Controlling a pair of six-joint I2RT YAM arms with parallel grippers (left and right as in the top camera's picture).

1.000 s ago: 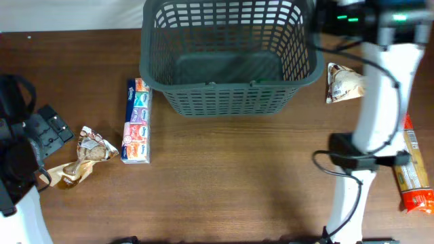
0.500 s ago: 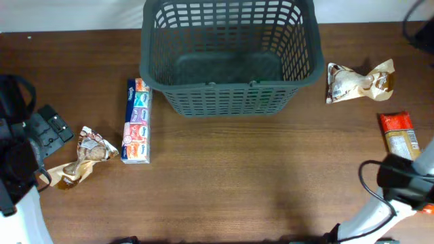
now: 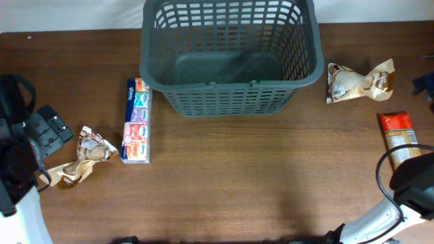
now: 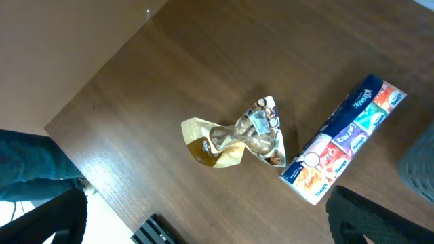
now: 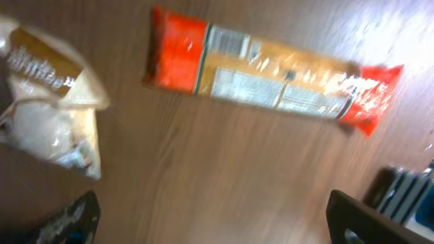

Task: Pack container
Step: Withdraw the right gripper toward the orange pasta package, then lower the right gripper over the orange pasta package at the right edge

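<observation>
The dark grey slotted basket [image 3: 229,54] stands at the table's far middle with nothing in it. A long multicoloured box [image 3: 137,122] lies left of it, also in the left wrist view [image 4: 346,139]. A crumpled gold snack bag [image 3: 83,157] lies further left [image 4: 237,135]. A white-and-brown bag [image 3: 356,83] lies right of the basket [image 5: 51,115]. An orange-ended clear packet [image 3: 400,139] lies at the right edge [image 5: 271,78]. My left gripper [image 4: 210,224] is open above bare wood near the gold bag. My right gripper [image 5: 217,220] is open above wood beside the orange packet.
The left arm's base and body [image 3: 17,169] fill the left edge. The right arm's cable and link [image 3: 407,193] curve in at the bottom right. A black bar [image 4: 159,234] sits at the table's edge in the left wrist view.
The right arm has swung away from the basket's far right corner to the table's right front edge. The white-and-brown bag is now uncovered; the orange packet is still partly covered. The left arm has not moved.
</observation>
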